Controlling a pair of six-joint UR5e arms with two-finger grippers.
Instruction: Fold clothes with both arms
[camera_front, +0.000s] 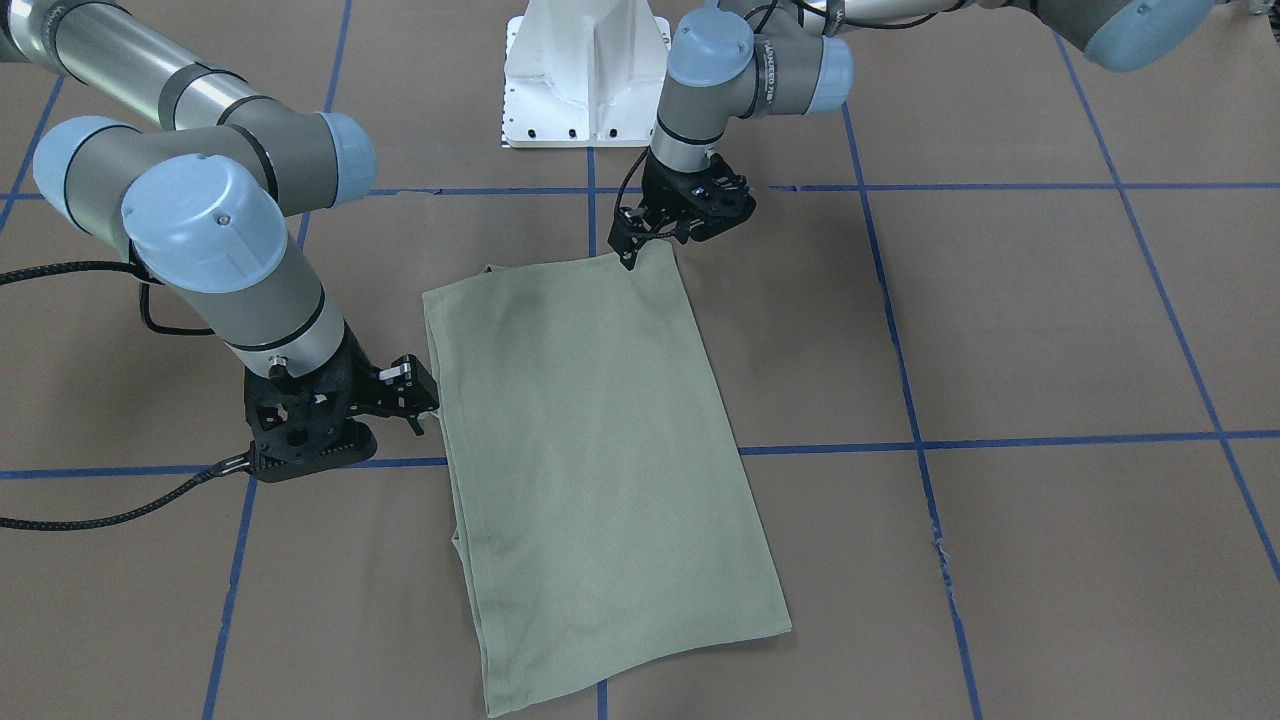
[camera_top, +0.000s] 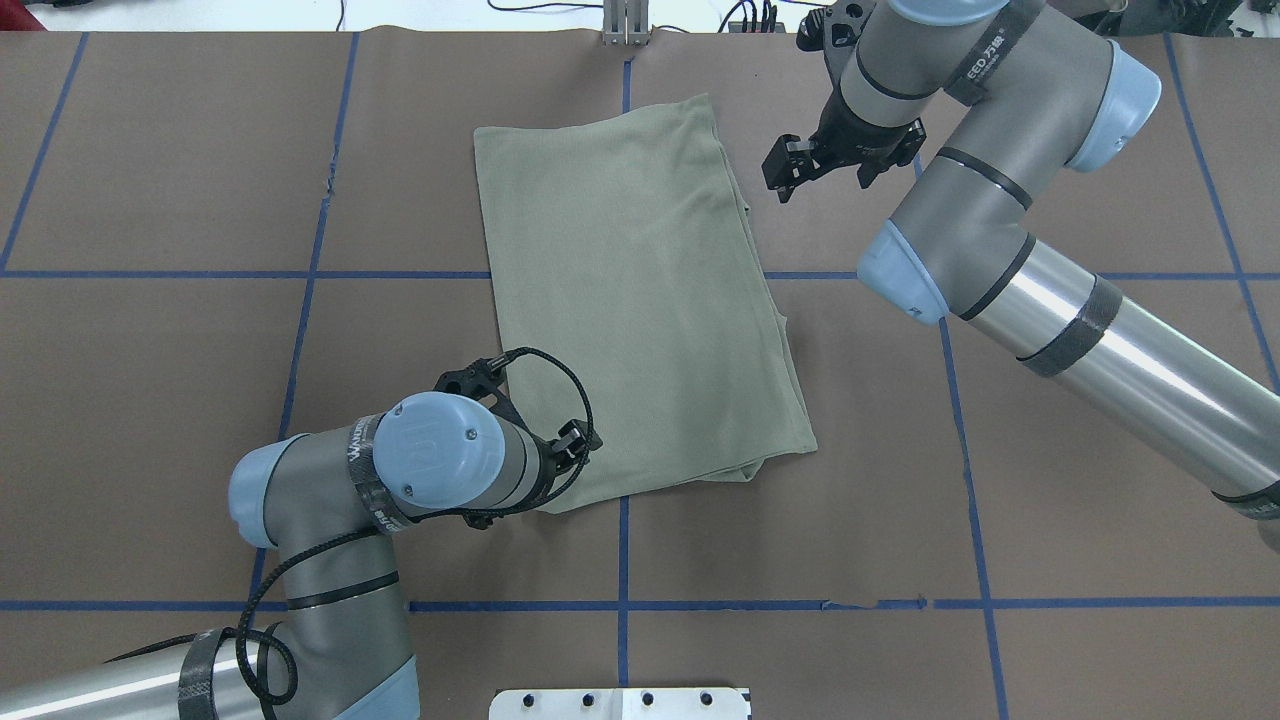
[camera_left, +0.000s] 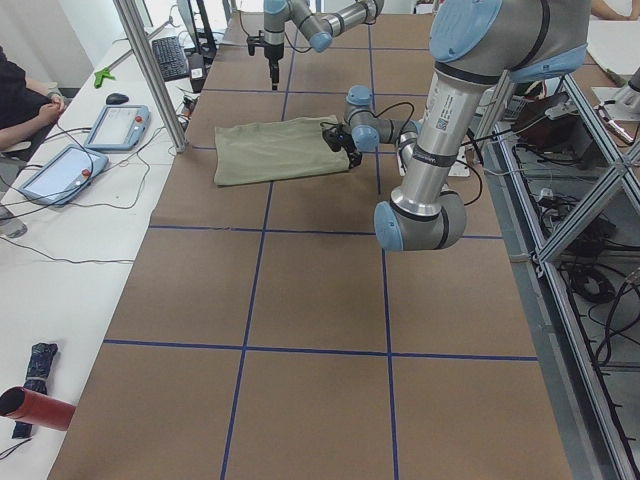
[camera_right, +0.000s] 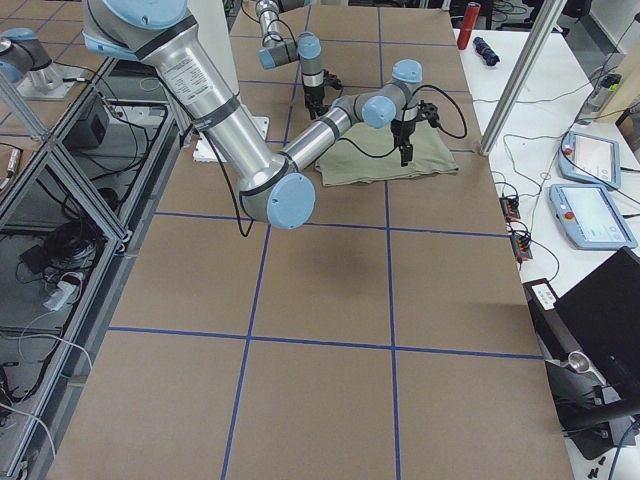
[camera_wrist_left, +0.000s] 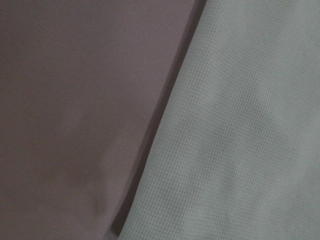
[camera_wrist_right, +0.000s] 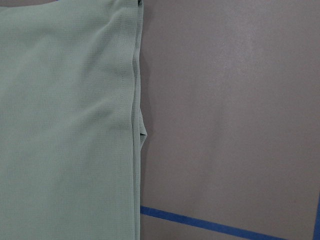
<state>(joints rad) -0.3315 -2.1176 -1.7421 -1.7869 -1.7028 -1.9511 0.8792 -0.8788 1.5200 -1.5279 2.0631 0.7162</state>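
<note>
The sage-green shirt (camera_front: 590, 440) lies flat on the brown table, folded into a long rectangle; it also shows in the overhead view (camera_top: 640, 290). No collar, label or logo shows. My left gripper (camera_front: 632, 240) hangs low over the shirt's corner nearest the robot base, and its jaws look open. The left wrist view shows only that shirt edge (camera_wrist_left: 240, 125) close up. My right gripper (camera_front: 425, 395) is open and empty, just beside the shirt's long layered edge; in the overhead view (camera_top: 783, 172) it is apart from the cloth. The right wrist view shows that edge (camera_wrist_right: 65, 125).
The white base pedestal (camera_front: 585, 75) stands at the robot's side of the table. Blue tape lines (camera_top: 620, 605) grid the brown table cover. An operator's tablets (camera_left: 115, 125) and a metal post (camera_left: 150, 70) stand past the table's far edge.
</note>
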